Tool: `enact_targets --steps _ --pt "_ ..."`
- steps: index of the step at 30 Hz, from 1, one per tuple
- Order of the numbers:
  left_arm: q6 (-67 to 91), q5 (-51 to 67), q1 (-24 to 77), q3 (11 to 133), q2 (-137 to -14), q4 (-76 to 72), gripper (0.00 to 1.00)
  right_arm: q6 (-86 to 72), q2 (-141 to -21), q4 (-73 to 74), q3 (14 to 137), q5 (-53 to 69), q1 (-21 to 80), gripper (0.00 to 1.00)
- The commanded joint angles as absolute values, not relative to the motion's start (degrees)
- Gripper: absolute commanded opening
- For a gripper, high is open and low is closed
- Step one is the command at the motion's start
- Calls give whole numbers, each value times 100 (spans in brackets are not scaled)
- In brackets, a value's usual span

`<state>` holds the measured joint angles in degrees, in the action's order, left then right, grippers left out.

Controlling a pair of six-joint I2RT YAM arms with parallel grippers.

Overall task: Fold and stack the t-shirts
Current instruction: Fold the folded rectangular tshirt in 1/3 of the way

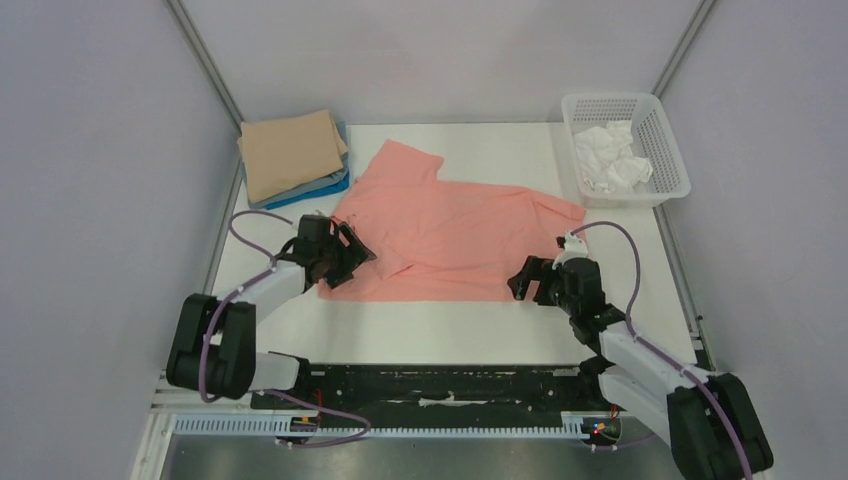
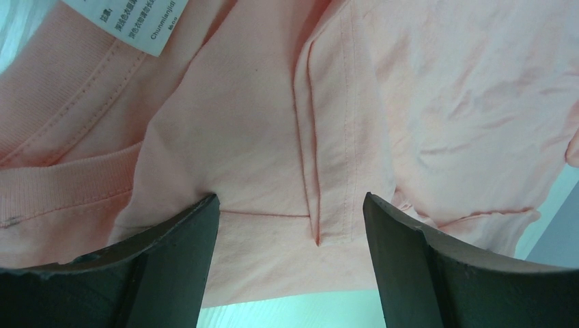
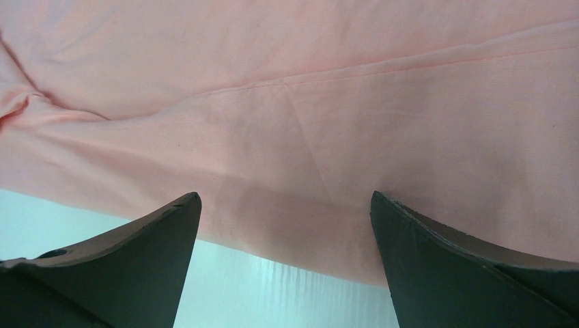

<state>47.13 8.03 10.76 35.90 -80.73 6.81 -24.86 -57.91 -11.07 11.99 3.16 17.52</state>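
Observation:
A salmon-pink t-shirt (image 1: 450,235) lies spread on the white table, partly folded. My left gripper (image 1: 352,262) is open at the shirt's near left corner; in the left wrist view the shirt (image 2: 273,137) with its collar and label fills the frame and the gripper (image 2: 290,205) has its jaws wide apart over the hem. My right gripper (image 1: 520,283) is open at the near right corner; the right wrist view shows the gripper (image 3: 285,201) with jaws apart over the shirt's edge (image 3: 307,137). A folded stack with a tan t-shirt (image 1: 290,152) on top, grey and blue under it, sits far left.
A white mesh basket (image 1: 660,150) with white cloth in it stands at the far right. Grey walls enclose the table on both sides and at the back. The black base rail (image 1: 450,385) runs along the near edge.

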Motion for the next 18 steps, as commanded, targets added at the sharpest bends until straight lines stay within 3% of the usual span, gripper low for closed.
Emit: enact_targets --steps 1,9,18 --pt "5045 383 1140 2645 -7204 1808 85 -2787 -4999 883 478 1083 1782 98" --pt "5090 543 1167 2077 -4991 2799 85 -2774 -3377 1981 327 1376 1834 98" --pt "5111 1397 1533 2589 -4778 2270 86 -2424 -3261 1251 952 1357 1845 98"
